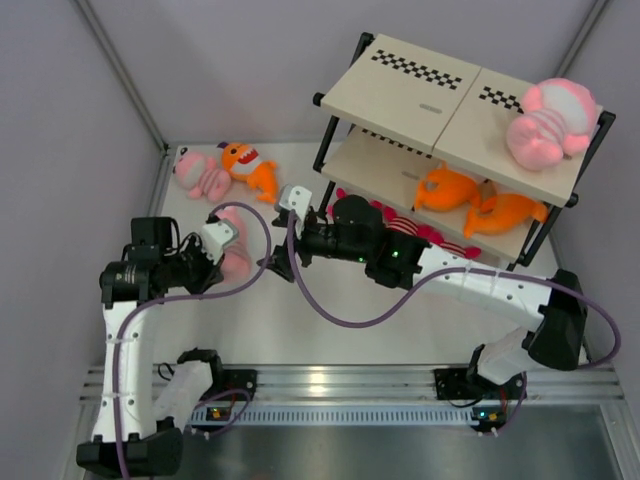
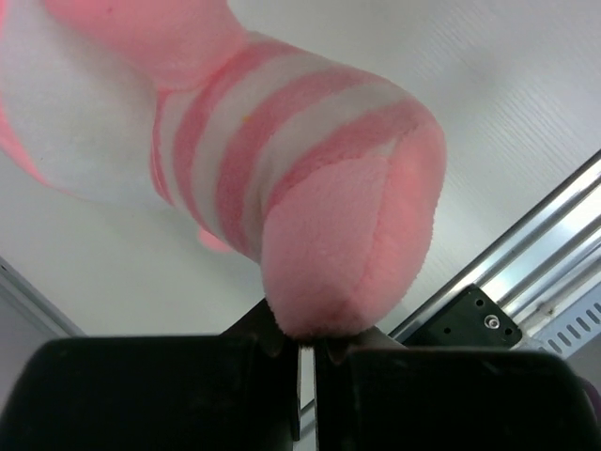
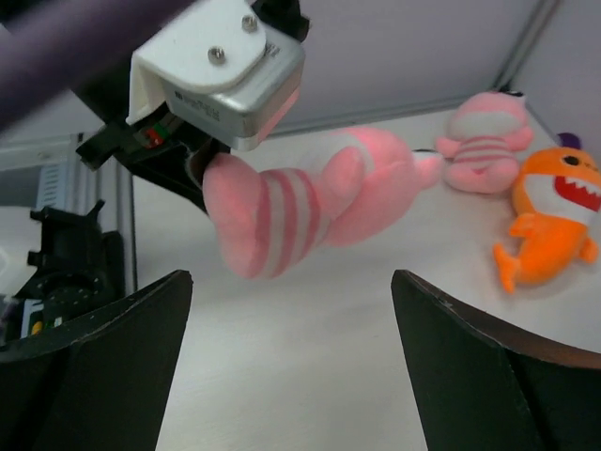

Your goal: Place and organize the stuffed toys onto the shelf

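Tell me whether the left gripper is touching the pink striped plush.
Touching. The left wrist view shows the left gripper pinching one end of the pink striped plush.

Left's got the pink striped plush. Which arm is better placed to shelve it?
Right, likely. The right end effector is open, facing the pink striped plush pinched by the left end effector; the shelf stands on the right arm's side.

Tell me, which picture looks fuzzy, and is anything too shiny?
Top external view: sharp, but the metal rail glares white and the pink toy atop the shelf looks washed out. Left wrist view: the held striped toy fills the picture, crisp; the dark jaws below are soft. Right wrist view: the purple cable up close is a blur.
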`<act>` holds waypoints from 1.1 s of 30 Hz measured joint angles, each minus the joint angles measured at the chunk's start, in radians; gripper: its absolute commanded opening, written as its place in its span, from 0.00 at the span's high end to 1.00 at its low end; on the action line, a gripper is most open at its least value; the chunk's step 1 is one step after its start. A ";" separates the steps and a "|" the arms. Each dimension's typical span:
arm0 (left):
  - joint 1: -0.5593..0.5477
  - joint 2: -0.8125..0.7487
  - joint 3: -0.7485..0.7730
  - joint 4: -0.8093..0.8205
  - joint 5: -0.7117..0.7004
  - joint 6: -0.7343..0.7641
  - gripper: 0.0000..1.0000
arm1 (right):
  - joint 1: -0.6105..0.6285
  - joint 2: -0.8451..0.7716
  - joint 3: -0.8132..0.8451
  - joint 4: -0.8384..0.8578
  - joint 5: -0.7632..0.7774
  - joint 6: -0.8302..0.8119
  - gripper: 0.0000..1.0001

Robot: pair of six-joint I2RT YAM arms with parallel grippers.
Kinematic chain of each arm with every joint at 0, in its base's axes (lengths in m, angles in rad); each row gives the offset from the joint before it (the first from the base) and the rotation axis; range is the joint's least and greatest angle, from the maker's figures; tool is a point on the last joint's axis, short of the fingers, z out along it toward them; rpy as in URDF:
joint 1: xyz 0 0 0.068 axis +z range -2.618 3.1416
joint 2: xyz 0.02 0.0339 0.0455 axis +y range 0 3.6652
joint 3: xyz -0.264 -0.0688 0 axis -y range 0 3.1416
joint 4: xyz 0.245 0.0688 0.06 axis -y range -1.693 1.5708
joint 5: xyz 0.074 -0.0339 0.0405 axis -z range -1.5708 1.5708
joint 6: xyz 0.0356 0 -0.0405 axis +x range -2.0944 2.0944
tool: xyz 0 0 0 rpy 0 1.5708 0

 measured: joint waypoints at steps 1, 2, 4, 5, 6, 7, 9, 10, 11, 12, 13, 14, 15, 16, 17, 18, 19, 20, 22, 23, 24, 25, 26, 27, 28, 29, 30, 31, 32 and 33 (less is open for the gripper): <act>0.000 -0.020 0.000 -0.014 0.006 0.003 1.00 | 0.000 0.017 0.002 0.007 -0.041 0.007 0.09; 0.000 -0.034 0.000 -0.024 0.011 0.004 1.00 | 0.000 0.031 0.002 0.013 -0.071 0.014 0.09; -0.001 -0.059 0.000 -0.042 0.017 0.005 1.00 | 0.000 0.060 0.002 0.026 -0.130 0.027 0.09; 0.000 -0.070 0.000 -0.048 0.021 0.005 1.00 | 0.000 0.076 0.002 0.035 -0.151 0.037 0.09; 0.000 -0.078 0.000 -0.055 0.028 0.005 1.00 | 0.002 0.091 0.002 0.048 -0.170 0.044 0.10; 0.000 -0.086 0.000 -0.061 0.035 0.005 1.00 | 0.004 0.107 0.002 0.060 -0.180 0.050 0.10; 0.000 -0.097 0.000 -0.069 0.047 0.005 1.00 | 0.012 0.129 0.002 0.082 -0.188 0.058 0.10; -0.001 -0.101 0.000 -0.074 0.053 0.004 1.00 | 0.020 0.142 0.002 0.105 -0.188 0.061 0.10; -0.001 -0.101 0.000 -0.077 0.060 0.003 1.00 | 0.027 0.152 0.002 0.126 -0.185 0.065 0.10; -0.001 -0.101 0.000 -0.079 0.064 0.003 1.00 | 0.034 0.161 0.002 0.143 -0.182 0.067 0.10; -0.001 -0.101 0.000 -0.079 0.068 0.002 1.00 | 0.041 0.171 0.002 0.158 -0.176 0.070 0.10; 0.000 -0.101 0.000 -0.080 0.071 0.002 1.00 | 0.048 0.183 0.003 0.177 -0.170 0.074 0.11; -0.001 -0.101 0.000 -0.080 0.072 0.001 1.00 | 0.053 0.198 0.006 0.190 -0.167 0.077 0.13; 0.000 -0.101 0.000 -0.080 0.074 0.001 1.00 | 0.055 0.213 0.011 0.197 -0.165 0.078 0.14; -0.001 -0.101 0.000 -0.081 0.074 0.000 1.00 | 0.056 0.231 0.020 0.206 -0.162 0.083 0.16; 0.000 -0.101 0.000 -0.082 0.074 -0.002 1.00 | 0.056 0.248 0.030 0.212 -0.159 0.084 0.21; 0.000 -0.101 0.000 -0.082 0.074 -0.003 1.00 | 0.056 0.264 0.038 0.218 -0.154 0.084 0.24; 0.000 -0.101 0.000 -0.083 0.074 -0.003 1.00 | 0.056 0.277 0.047 0.221 -0.149 0.085 0.30; 0.000 -0.101 0.002 -0.087 0.074 -0.007 1.00 | 0.056 0.291 0.058 0.225 -0.141 0.079 0.62; 0.000 -0.101 0.005 -0.089 0.074 -0.010 1.00 | 0.056 0.295 0.063 0.225 -0.140 0.080 0.77; -0.001 -0.101 0.011 -0.091 0.075 -0.015 1.00 | 0.056 0.297 0.068 0.222 -0.139 0.083 0.95; 0.000 -0.101 0.022 -0.093 0.074 -0.020 1.00 | 0.056 0.298 0.069 0.224 -0.139 0.084 1.00; 0.000 -0.101 0.033 -0.095 0.072 -0.025 1.00 | 0.056 0.298 0.069 0.226 -0.138 0.088 1.00; 0.000 -0.100 0.045 -0.099 0.067 -0.031 0.96 | 0.057 0.298 0.069 0.233 -0.135 0.091 1.00; -0.001 -0.098 0.060 -0.106 0.060 -0.038 0.85 | 0.057 0.298 0.069 0.240 -0.132 0.091 1.00; -0.001 -0.096 0.069 -0.109 0.056 -0.043 0.74 | 0.058 0.296 0.069 0.244 -0.129 0.091 1.00; -0.001 -0.092 0.089 -0.114 0.045 -0.058 0.47 | 0.058 0.293 0.069 0.246 -0.123 0.088 1.00; -0.001 -0.089 0.107 -0.119 0.033 -0.070 0.40 | 0.058 0.288 0.069 0.240 -0.111 0.081 1.00; -0.001 -0.083 0.129 -0.119 0.018 -0.094 0.35 | 0.058 0.283 0.069 0.229 -0.099 0.074 1.00; -0.001 -0.077 0.158 -0.120 -0.012 -0.120 0.26 | 0.058 0.277 0.069 0.209 -0.078 0.064 1.00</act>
